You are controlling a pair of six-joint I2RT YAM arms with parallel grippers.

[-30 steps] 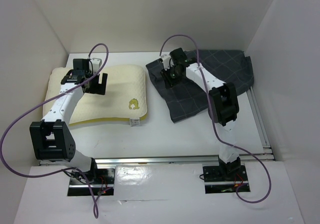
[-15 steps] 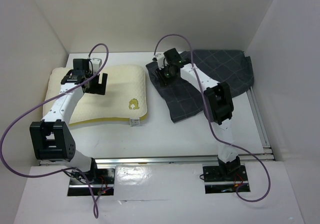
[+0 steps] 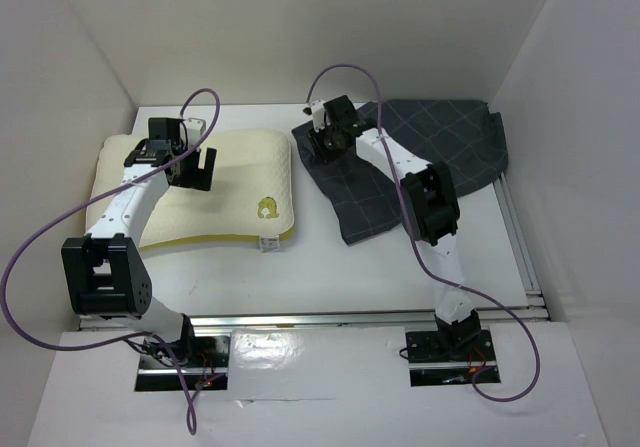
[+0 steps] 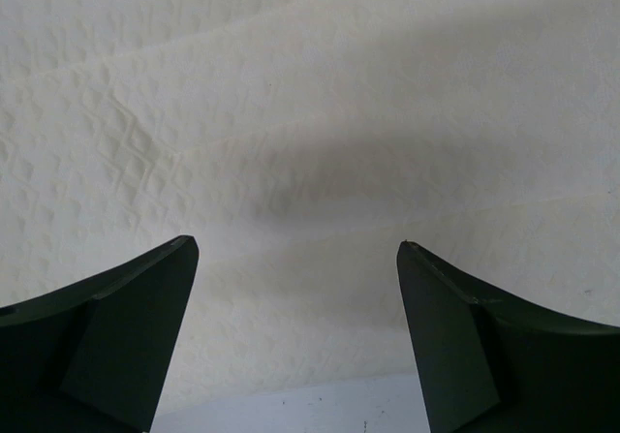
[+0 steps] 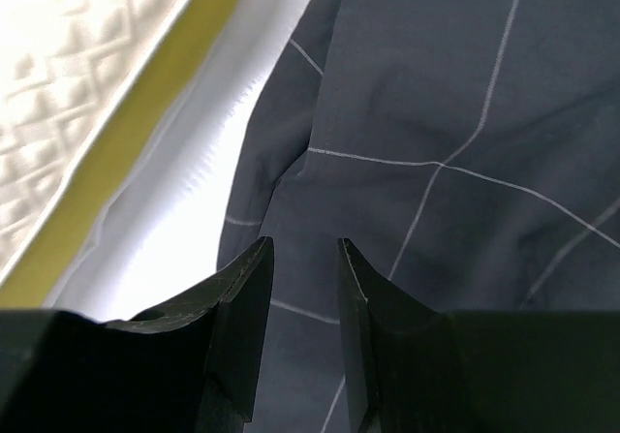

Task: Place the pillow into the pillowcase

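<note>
Bench-top robot lab cell: white panel walls box a white table, aluminium rail along its near edge, purple cables looping.

A matte white table fills the middle of the top view; a silvery metal rail runs across its near edge, in the lower part of the frame; a second rail lines its right edge; plain white walls rise at the back, left and right; a glossy white panel spans the bottom.

White walls enclose a white table; a metal rail edges its front
</note>
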